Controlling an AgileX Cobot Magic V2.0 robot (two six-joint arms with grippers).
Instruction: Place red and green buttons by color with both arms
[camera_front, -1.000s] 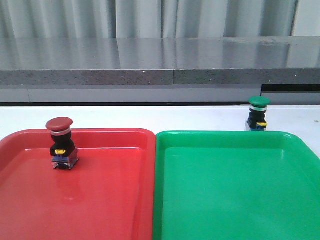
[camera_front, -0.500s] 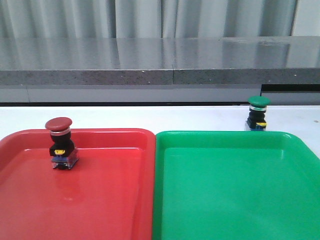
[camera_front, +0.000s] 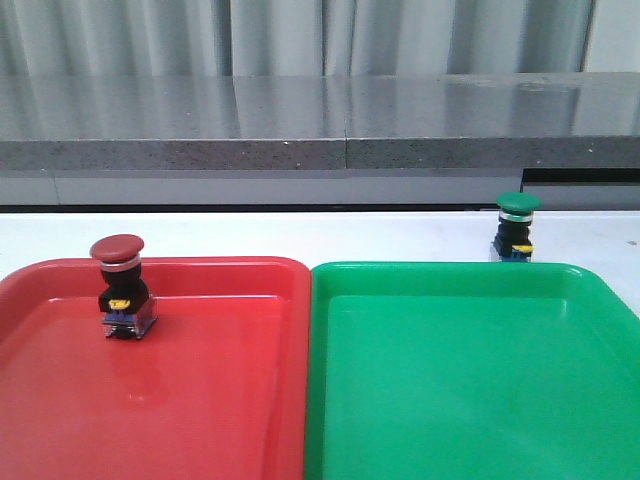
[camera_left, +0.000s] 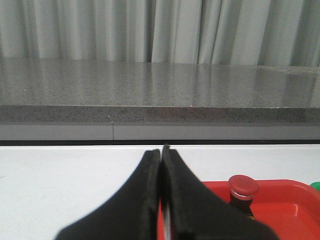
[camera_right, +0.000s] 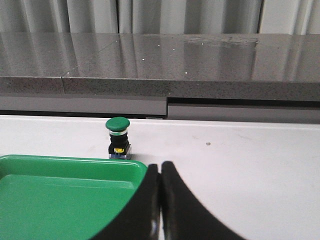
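The red button (camera_front: 123, 290) stands upright in the red tray (camera_front: 220, 400), near its far left side; it also shows in the left wrist view (camera_left: 243, 190). The green button (camera_front: 516, 228) stands upright on the white table, just beyond the far rim of the green tray (camera_front: 470, 400); it also shows in the right wrist view (camera_right: 118, 138). My left gripper (camera_left: 161, 152) is shut and empty, back from the red button. My right gripper (camera_right: 160, 167) is shut and empty, at the green tray's corner, short of the green button. Neither arm shows in the front view.
The two trays lie side by side, touching along the middle. A grey stone ledge (camera_front: 320, 120) runs across behind the white table (camera_front: 300, 235), with pale curtains behind it. A small dark speck (camera_right: 208, 144) lies on the table near the green button.
The red button has not moved. The green button and the trays have not moved.
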